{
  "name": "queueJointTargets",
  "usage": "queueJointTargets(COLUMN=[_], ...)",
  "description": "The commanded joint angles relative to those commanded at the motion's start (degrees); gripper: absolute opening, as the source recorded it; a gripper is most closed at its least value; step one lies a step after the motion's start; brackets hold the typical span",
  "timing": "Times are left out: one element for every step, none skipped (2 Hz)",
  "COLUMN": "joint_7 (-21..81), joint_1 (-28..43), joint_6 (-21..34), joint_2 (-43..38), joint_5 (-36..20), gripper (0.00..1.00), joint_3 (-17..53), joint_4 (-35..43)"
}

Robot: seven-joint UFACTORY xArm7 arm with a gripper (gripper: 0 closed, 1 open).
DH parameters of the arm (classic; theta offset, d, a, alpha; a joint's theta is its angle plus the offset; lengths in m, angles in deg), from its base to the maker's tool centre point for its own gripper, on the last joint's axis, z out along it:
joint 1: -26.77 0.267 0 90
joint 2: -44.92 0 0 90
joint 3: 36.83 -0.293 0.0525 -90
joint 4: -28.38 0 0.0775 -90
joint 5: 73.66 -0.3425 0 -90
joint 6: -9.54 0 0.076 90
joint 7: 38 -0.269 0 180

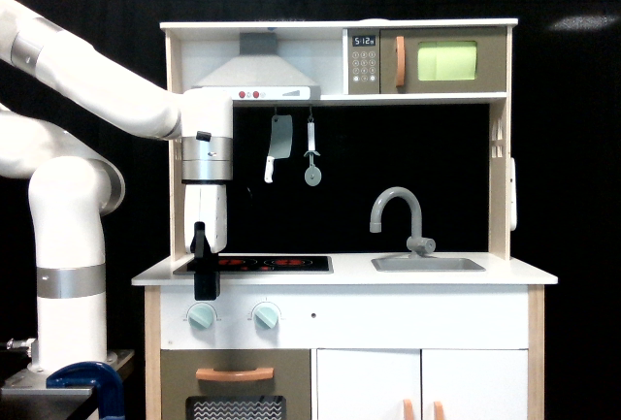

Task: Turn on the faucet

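Exterior view, my arm reaching in from the view's left, wrist vertical, my claw (205, 279) over the counter's (349, 272) left edge, finger spacing indeterminable, faucet (400, 218) well apart.

Toy kitchen with the arm at the stove end, the faucet (399, 214) untouched.

The white arm (97, 85) reaches in from the exterior view's left, its black gripper (205, 270) pointing down at the front edge of the counter (349, 273), over the cooktop (277, 264) and just above the left mint-green knob (201, 317); its jaws cannot be made out. The grey faucet arches over the sink (428, 264), well apart to the right. A toy cleaver (277, 145) and a pizza cutter (312, 153) hang under the hood (257, 76); a microwave (429, 61) sits top right.
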Motion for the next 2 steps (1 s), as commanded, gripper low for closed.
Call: queueJointTargets(joint_7=[-0.03,-0.05], joint_1=[-0.01,0.05], joint_6=[0.01,0.24], joint_2=[-1.72,0.11], joint_5=[0.05,0.07], gripper=[0.0,1.0], joint_3=[0.01,0.07], joint_4=[0.73,0.13])
